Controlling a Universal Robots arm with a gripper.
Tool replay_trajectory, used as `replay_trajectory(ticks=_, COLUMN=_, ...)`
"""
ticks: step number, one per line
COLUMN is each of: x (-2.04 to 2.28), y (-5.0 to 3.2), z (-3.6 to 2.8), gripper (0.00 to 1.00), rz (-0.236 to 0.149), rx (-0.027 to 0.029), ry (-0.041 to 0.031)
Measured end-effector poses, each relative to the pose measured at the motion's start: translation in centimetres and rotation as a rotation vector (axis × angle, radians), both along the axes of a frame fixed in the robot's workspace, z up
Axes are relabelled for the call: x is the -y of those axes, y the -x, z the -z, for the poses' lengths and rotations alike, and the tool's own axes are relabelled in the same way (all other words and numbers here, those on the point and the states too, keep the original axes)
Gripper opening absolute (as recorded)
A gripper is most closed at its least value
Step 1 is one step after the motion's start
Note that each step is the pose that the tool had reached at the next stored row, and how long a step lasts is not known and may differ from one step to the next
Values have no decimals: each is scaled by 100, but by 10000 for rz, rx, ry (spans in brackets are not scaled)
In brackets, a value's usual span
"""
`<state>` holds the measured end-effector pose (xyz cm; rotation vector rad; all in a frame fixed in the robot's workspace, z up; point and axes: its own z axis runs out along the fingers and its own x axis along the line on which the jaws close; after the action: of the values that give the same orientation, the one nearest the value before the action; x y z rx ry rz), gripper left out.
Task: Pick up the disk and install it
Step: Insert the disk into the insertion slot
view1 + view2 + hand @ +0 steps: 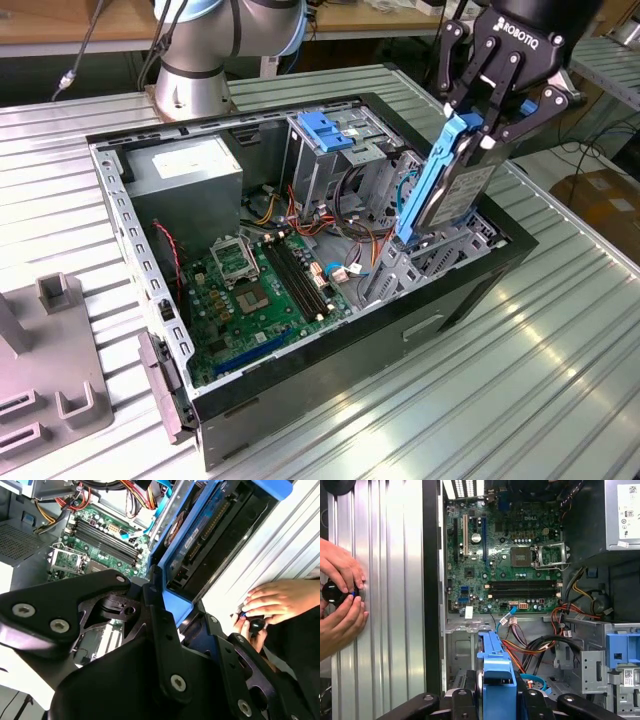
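Observation:
The disk (455, 185), a silver-grey drive in a bright blue carrier, hangs nearly on edge. Its lower end dips into the drive bay at the open computer case's (300, 375) end toward the exterior view's right. My gripper (482, 122) is shut on the disk's upper end, black fingers (470, 85) clamped on either side of the carrier. In the first wrist view the blue carrier (497, 672) runs away from the gripper (497, 702) toward the case floor. In the second wrist view the disk (200, 535) lies beyond the fingers (162, 625), along the case wall.
Inside the case are a green motherboard (255, 290), a grey power supply box (185, 180), a silver cage with a blue tab (325, 130) and loose cables. A person's hands (340, 595) hold a small black knob on the table beside the case. A grey fixture (50, 370) stands on the exterior view's left.

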<state>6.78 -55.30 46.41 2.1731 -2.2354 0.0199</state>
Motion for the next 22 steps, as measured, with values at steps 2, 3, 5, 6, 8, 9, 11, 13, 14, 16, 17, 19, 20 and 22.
replay_trajectory(ticks=2, x=0, y=-14, z=10, gripper=37, rz=1, rx=-1, ry=4)
replay_trajectory(ticks=3, x=0, y=-15, z=20, gripper=37, rz=2, rx=-1, ry=2)
replay_trajectory(ticks=5, x=1, y=-17, z=39, gripper=37, rz=7, rx=0, ry=2)
replay_trajectory(ticks=6, x=1, y=-17, z=47, gripper=37, rz=7, rx=-1, ry=3)
replay_trajectory(ticks=8, x=1, y=-17, z=59, gripper=37, rz=7, rx=-1, ry=2)
replay_trajectory(ticks=9, x=1, y=-19, z=62, gripper=37, rz=7, rx=-1, ry=2)
replay_trajectory(ticks=11, x=1, y=-28, z=73, gripper=37, rz=6, rx=-1, ry=2)
replay_trajectory(ticks=13, x=4, y=-36, z=83, gripper=37, rz=9, rx=-1, ry=3)
replay_trajectory(ticks=14, x=5, y=-37, z=85, gripper=37, rz=8, rx=-1, ry=2)
replay_trajectory(ticks=16, x=13, y=-37, z=92, gripper=37, rz=8, rx=0, ry=-1)
replay_trajectory(ticks=17, x=17, y=-37, z=93, gripper=37, rz=8, rx=0, ry=1)
replay_trajectory(ticks=19, x=26, y=-37, z=101, gripper=37, rz=8, rx=-1, ry=-1)
replay_trajectory(ticks=20, x=29, y=-37, z=104, gripper=37, rz=8, rx=-1, ry=-1)
replay_trajectory(ticks=22, x=46, y=-37, z=115, gripper=37, rz=1, rx=0, ry=-13)
